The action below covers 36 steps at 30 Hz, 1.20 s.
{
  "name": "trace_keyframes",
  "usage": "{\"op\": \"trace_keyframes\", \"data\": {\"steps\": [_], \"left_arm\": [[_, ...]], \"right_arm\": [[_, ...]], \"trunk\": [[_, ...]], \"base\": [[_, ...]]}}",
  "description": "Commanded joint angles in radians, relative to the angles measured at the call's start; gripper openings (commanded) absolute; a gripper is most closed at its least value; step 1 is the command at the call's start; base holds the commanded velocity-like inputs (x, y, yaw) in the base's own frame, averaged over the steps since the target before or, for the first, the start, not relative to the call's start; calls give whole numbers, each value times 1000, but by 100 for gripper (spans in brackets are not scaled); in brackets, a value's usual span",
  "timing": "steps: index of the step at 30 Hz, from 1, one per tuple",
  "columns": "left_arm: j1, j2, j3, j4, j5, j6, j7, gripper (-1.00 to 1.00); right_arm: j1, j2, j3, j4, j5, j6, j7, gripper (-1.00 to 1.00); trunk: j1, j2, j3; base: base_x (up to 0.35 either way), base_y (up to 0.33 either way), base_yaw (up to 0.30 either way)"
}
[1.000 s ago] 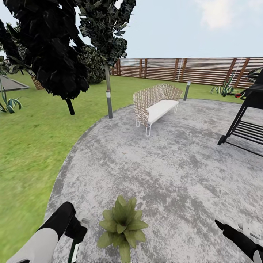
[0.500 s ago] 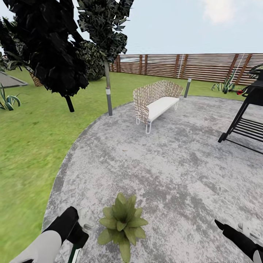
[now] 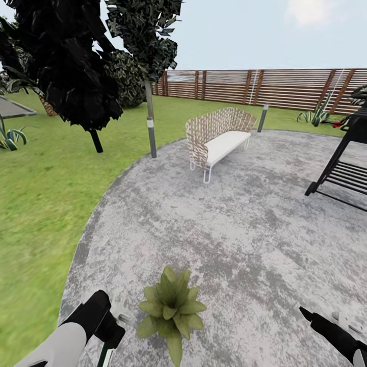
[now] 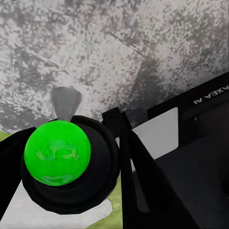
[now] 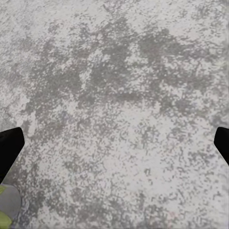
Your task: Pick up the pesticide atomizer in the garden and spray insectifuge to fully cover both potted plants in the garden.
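Left claw (image 4: 71,157) pinching the pesticide atomizer (image 4: 58,151), near one potted plant (image 3: 171,308).
Right claw (image 5: 114,143) hangs spread over bare grey paving (image 3: 244,224). Atomizer pickup appears done; its grey nozzle (image 4: 65,101) points at paving, the plant just right of it. Spraying looks unfinished, the second plant unlocated. Wicker bench (image 3: 216,137) stands far off.

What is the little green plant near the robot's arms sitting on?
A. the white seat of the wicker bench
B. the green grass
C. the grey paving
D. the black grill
C: in the head view the potted plant sits on the speckled grey paving, between the robot's two arms and away from the lawn.
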<state>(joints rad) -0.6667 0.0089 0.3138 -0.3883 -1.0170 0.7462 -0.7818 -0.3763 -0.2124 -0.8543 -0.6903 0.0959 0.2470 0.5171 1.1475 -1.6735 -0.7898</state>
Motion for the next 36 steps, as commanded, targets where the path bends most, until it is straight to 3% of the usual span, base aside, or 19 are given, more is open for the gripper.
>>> {"op": "trace_keyframes", "data": {"steps": [1, 7, 36], "left_arm": [[-1, -1, 8, -1, -9, 4, -8, -100], [-1, 0, 10, -1, -9, 3, -10, -100], [-2, 3, 11, -7, -10, 5, -8, -100]], "right_arm": [[-1, 1, -6, -1, 10, 5, 9, 100], [-2, 1, -8, -1, 9, 5, 12, 100], [-2, 1, -8, -1, 10, 5, 12, 100]], "trunk": [[0, 0, -2], [0, 0, -3], [0, 0, -29]], "base": [[190, 51, 0], [179, 42, -3], [0, 0, -81]]}}
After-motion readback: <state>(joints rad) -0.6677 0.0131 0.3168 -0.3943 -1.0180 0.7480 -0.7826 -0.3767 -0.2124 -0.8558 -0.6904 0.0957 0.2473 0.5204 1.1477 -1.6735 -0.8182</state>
